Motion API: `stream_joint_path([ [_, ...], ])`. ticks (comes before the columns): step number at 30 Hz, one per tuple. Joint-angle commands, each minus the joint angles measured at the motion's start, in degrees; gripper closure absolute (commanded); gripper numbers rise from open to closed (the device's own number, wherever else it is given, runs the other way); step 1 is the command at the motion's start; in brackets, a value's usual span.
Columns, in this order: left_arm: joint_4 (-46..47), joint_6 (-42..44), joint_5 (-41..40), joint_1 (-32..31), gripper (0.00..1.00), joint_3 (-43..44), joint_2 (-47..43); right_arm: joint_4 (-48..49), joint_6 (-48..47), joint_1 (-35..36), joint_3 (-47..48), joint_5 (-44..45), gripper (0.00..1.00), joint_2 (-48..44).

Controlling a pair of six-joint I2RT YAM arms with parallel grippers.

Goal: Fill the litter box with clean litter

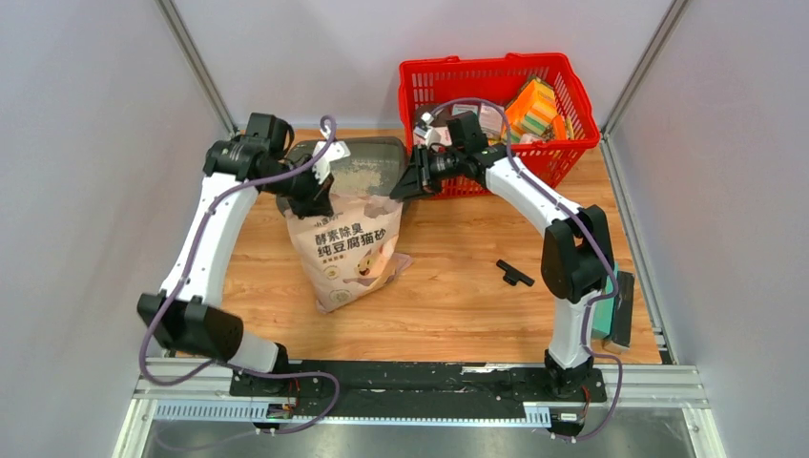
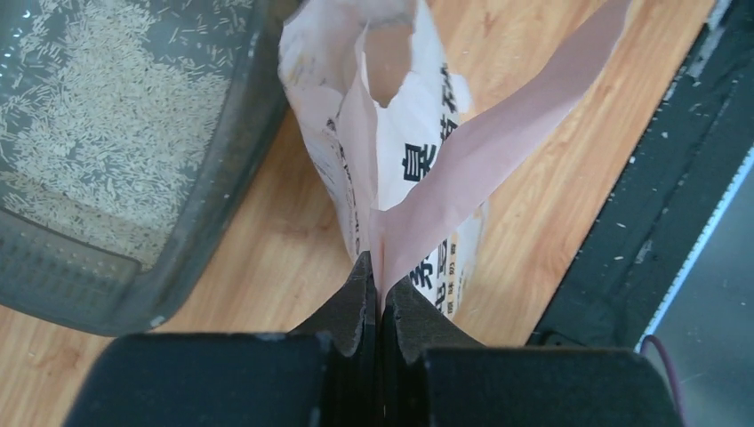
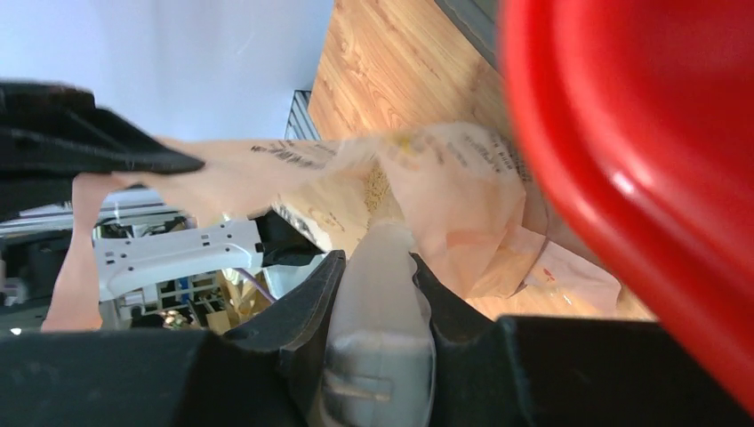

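Note:
The dark grey litter box (image 1: 383, 146) sits at the back of the table, and pale clean litter (image 1: 358, 179) covers part of its floor. In the left wrist view its wall (image 2: 200, 236) and the granules (image 2: 107, 133) fill the left side. The pinkish-cream litter bag (image 1: 348, 250) stands just in front of it, mouth open. My left gripper (image 1: 318, 200) (image 2: 378, 267) is shut on the bag's (image 2: 418, 151) top flap. My right gripper (image 1: 401, 186) (image 3: 378, 253), beside the box's right end, is shut on the pale handle of a translucent pink scoop (image 3: 453, 196).
A red mesh basket (image 1: 577, 143) with several packages (image 1: 534, 105) stands at the back right, close to my right wrist; its rim (image 3: 622, 133) fills the right of that view. A small black part (image 1: 515, 277) lies mid-right. A green and black item (image 1: 612, 305) lies at the right edge.

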Motion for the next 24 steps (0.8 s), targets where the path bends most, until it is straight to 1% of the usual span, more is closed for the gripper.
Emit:
stream_joint_path([
  [1,1.9,-1.8,2.2,0.1,1.00,-6.8,-12.1,-0.8,2.0,-6.7,3.5,-1.1,1.00,-3.6],
  [2,3.6,-2.0,1.7,0.1,1.00,-8.7,-16.5,-0.7,3.1,-8.3,3.8,-1.8,1.00,-4.2],
  [3,5.4,-1.8,1.6,0.2,1.00,-10.7,-18.8,-0.6,3.8,-9.1,3.8,-2.7,1.00,-4.4],
  [4,8.5,-1.7,1.6,0.1,1.00,-14.4,-20.9,0.6,4.9,-9.8,3.5,-4.7,1.00,-4.8],
  [5,10.3,-1.9,1.6,0.1,1.00,-16.2,-24.9,1.0,5.8,-10.8,3.1,-5.6,1.00,-5.3],
  [8,16.4,-2.6,1.2,0.1,1.00,-22.3,-31.2,2.9,8.2,-12.4,0.4,-8.5,1.00,-6.9],
  [11,21.1,-4.8,0.4,0.1,1.00,-26.3,-34.7,4.1,10.3,-12.9,-2.7,-10.0,1.00,-7.6],
  [12,21.7,-5.4,0.6,0.1,1.00,-26.8,-35.1,4.9,13.8,-13.0,-3.9,-10.2,1.00,-7.9],
  [13,22.5,-5.8,0.6,0.1,1.00,-27.1,-35.3,8.1,16.7,-13.1,-4.8,-11.0,1.00,-8.0],
  [15,23.0,-6.6,0.8,0.0,1.00,-27.2,-35.5,12.2,20.4,-13.6,-7.2,-12.0,1.00,-8.5],
  [18,22.6,-5.5,0.2,0.0,1.00,-27.2,-35.8,13.0,21.6,-13.7,-7.8,-13.3,1.00,-8.3],
  [20,22.1,-4.3,-1.1,-0.1,1.00,-27.0,-36.2,12.9,23.2,-14.4,-8.4,-12.7,1.00,-8.1],
  [24,20.1,-0.3,-3.4,-0.1,1.00,-26.4,-37.4,12.8,22.8,-15.1,-5.8,-12.5,1.00,-8.0],
])
